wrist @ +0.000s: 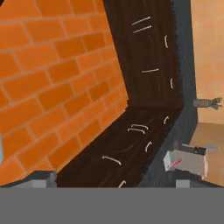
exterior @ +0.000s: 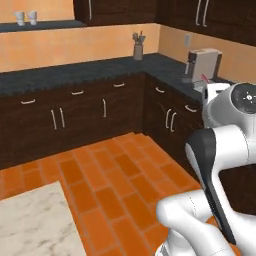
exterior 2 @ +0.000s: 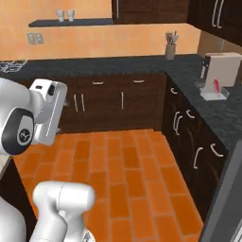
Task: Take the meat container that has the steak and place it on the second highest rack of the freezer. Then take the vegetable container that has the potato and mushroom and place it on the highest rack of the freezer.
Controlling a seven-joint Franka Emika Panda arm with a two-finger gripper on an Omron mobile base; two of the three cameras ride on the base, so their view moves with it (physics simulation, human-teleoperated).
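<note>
Orange brick flooring and dark wooden cabinets are surrounding the robot in this corner kitchen. Starting at the tool (wrist: 112, 178), its two small grey tips are standing far apart at the bottom of the hand view, released and gripping nothing. It is looking out across the floor (wrist: 48, 87) toward the cabinet fronts (wrist: 144, 57) and the dark table top (wrist: 183, 52) running beyond them. Farther out from the tool, on that table, a small beige appliance (wrist: 189, 161) with a red mark is sitting near the corner, and a grey utensil holder (wrist: 202, 103) is standing beyond it by the wall. In the left base view the same appliance (exterior: 204, 61) and holder (exterior: 138, 50) are showing ahead of the arm, and a marble-topped surface (exterior: 35, 225) is lying behind and to the side of it.

Judging progress, the task is looking barely begun. No meat container, steak, vegetable container, potato or mushroom is appearing in these pictures, so their whereabouts cannot be told. A dark grey slanted panel (exterior 2: 227, 198) at the right base view's lower corner may be part of the freezer, though that is uncertain. Both placements are seemingly remaining to be done, starting with finding the steak's tub.
</note>
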